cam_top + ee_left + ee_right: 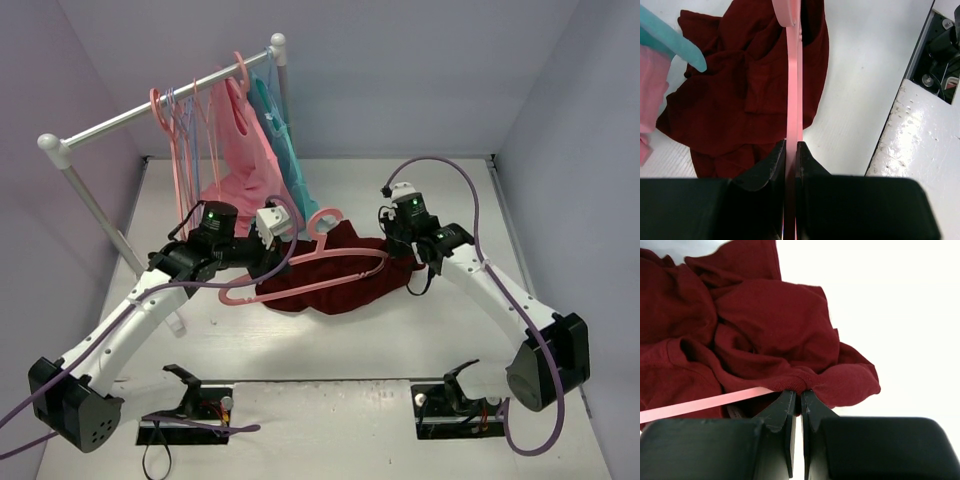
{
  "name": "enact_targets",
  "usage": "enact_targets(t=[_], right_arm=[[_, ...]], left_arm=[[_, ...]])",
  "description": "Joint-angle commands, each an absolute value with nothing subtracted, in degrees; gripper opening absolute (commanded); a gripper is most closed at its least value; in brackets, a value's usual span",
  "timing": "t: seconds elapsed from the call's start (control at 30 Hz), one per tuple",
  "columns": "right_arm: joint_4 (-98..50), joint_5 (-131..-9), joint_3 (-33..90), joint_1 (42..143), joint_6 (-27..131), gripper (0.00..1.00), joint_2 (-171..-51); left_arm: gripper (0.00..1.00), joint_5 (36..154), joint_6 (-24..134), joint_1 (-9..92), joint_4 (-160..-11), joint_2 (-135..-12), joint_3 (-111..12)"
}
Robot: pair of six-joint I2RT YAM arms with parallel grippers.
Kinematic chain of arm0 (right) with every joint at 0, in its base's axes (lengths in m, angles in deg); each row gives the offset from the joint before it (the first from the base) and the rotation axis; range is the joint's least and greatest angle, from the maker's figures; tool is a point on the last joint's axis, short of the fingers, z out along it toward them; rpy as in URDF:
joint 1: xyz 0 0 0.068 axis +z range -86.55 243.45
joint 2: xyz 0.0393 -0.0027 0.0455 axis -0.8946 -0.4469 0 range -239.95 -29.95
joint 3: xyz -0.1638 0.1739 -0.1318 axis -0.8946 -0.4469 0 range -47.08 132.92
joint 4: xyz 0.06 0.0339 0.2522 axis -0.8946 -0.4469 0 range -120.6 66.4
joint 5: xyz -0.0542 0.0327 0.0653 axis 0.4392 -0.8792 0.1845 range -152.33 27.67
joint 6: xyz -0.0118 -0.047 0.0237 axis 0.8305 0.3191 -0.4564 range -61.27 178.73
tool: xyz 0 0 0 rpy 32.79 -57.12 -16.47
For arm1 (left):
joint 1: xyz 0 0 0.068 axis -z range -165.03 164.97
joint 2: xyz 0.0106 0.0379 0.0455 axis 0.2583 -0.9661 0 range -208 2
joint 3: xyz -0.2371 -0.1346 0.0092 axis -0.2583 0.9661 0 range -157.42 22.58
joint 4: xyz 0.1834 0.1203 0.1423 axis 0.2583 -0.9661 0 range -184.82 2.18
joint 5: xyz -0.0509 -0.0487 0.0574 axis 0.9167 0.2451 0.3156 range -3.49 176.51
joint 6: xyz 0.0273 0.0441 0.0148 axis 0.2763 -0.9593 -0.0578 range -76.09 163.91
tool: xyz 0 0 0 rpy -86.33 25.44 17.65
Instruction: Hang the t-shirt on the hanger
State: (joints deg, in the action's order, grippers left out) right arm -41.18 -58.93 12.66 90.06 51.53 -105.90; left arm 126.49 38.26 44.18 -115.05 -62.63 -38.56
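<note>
The dark maroon t-shirt (345, 278) lies crumpled on the white table at the centre. The salmon-pink hanger (320, 270) lies slanted over it, hook (325, 218) pointing to the far side. My left gripper (266, 262) is shut on the hanger's left arm; in the left wrist view the pink bar (794, 90) runs straight out from between my gripper (791, 147) over the t-shirt (740, 100). My right gripper (408, 256) is at the shirt's right edge; its tips (798, 392) pinch a ribbed fold of the t-shirt (770, 325), with the hanger bar (700, 404) just left.
A clothes rack (160, 105) stands at the back left with a pink garment (245, 150), a teal garment (285, 150) and several thin hangers (180, 140). Its near post (100, 215) slants beside my left arm. Teal fabric (675, 40) shows in the left wrist view.
</note>
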Motion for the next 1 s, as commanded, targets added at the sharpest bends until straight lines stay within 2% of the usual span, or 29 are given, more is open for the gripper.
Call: enact_targets(t=[0.0, 0.27, 0.4, 0.57, 0.67, 0.83, 0.97], right_arm=[[-42.0, -60.8, 18.0, 89.9, 56.2, 0.00, -103.1], [-47.0, -67.5, 28.4, 90.0, 63.3, 0.03, -102.3], [-50.0, -70.3, 36.8, 90.2, 65.3, 0.00, -102.8], [-51.0, -71.7, 43.8, 91.5, 63.9, 0.00, -103.2], [-51.1, -71.3, 46.5, 92.7, 62.4, 0.00, -103.4], [-51.5, -70.6, 52.8, 95.1, 61.8, 0.00, -105.5], [-51.6, -65.4, 56.2, 97.3, 59.9, 0.00, -105.9]], left_arm=[[0.00, 129.4, 38.5, 45.7, -107.3, -62.7, -41.8], [0.00, 132.0, 39.3, 47.3, -99.6, -62.9, -43.9], [0.00, 130.6, 42.2, 47.3, -94.7, -62.8, -45.5], [0.00, 122.3, 49.6, 47.6, -82.9, -62.0, -44.3], [0.00, 116.5, 48.7, 49.7, -82.7, -62.3, -45.7], [0.00, 114.1, 47.5, 54.8, -82.0, -64.1, -50.1], [0.00, 96.1, 45.5, 60.3, -80.7, -62.8, -50.0]])
